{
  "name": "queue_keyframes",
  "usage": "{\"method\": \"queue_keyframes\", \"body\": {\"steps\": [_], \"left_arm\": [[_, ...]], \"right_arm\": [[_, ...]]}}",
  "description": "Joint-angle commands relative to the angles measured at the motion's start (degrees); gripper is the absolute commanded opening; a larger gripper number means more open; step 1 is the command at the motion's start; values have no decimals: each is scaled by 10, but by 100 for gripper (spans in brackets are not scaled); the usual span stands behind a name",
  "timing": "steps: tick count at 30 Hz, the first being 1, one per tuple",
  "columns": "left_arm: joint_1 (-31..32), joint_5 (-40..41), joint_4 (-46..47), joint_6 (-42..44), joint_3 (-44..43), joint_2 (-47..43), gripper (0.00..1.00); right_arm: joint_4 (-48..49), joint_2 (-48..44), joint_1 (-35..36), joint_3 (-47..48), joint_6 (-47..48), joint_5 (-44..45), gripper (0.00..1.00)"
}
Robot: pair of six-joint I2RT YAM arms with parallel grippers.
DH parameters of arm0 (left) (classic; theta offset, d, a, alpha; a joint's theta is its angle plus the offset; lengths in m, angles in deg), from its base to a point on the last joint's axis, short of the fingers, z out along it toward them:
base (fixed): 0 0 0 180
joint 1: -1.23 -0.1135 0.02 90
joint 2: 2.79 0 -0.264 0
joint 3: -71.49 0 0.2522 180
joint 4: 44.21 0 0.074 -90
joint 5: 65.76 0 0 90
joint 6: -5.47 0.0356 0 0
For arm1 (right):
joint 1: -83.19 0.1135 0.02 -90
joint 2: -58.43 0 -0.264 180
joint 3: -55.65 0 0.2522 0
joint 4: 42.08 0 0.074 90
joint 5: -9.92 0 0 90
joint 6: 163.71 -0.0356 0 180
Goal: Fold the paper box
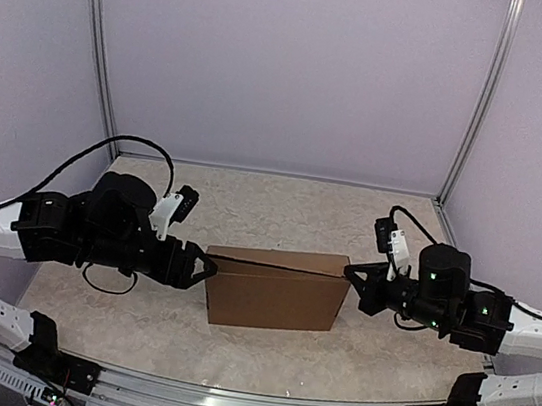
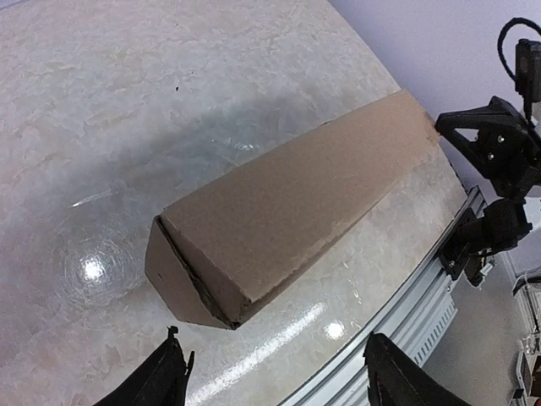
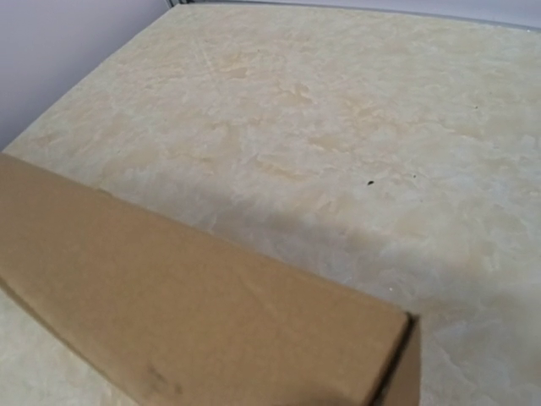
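A pale lilac enclosure with aluminium corner posts surrounds a beige marbled table [image 1: 281,204], seen from above and behind two black-and-white robot arms. A ribbed aluminium rail [image 1: 243,401] runs along the near edge at 6 o'clock.

At 9 o'clock of the overhead view, the left arm reaches in towards the centre, and a black cable [image 1: 86,152] loops away behind it. The left gripper [image 1: 210,265] points at 3 o'clock, and its tip meets the left end of the paper box [image 1: 274,289]. From the left wrist camera, the left gripper [image 2: 279,381] has its two dark fingers [image 2: 169,376] spread wide and released. They grasp nothing. The box end lies just ahead of them, towards 12 o'clock.

The paper box sits in the middle of the table, between the two grippers. It is folded into a nearly closed, plain brown block, with its long side running from 9 to 3 o'clock. In the left wrist view, the paper box [image 2: 296,211] stretches away diagonally towards 2 o'clock, and its near end panel shows a dark seam.

At 3 o'clock of the overhead view, the right gripper [image 1: 350,275] points at 9 o'clock, right at the box's right end. The right wrist camera shows only the box top [image 3: 169,313] and a corner edge over the table. Its own fingers are out of frame, but they are clenched.
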Motion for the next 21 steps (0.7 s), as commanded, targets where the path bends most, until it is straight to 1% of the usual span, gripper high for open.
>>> {"method": "queue_keyframes", "body": {"steps": [1,5,8,14,17,21], "left_arm": [[-27,-77,20,29,1,-47,70],[-60,-100,36,40,-10,-58,66],[-90,-100,39,46,-22,-34,57],[-125,-124,73,56,-37,20,23],[-134,-141,89,62,-46,35,14],[-136,-166,92,62,-47,44,7]], "right_arm": [[-86,30,12,-18,-5,-3,1],[-92,33,18,-11,2,1,1],[-96,35,21,-7,4,5,2],[-95,28,26,-6,0,10,2],[-97,25,28,-6,0,13,2],[-98,23,29,-7,-2,17,2]]}}
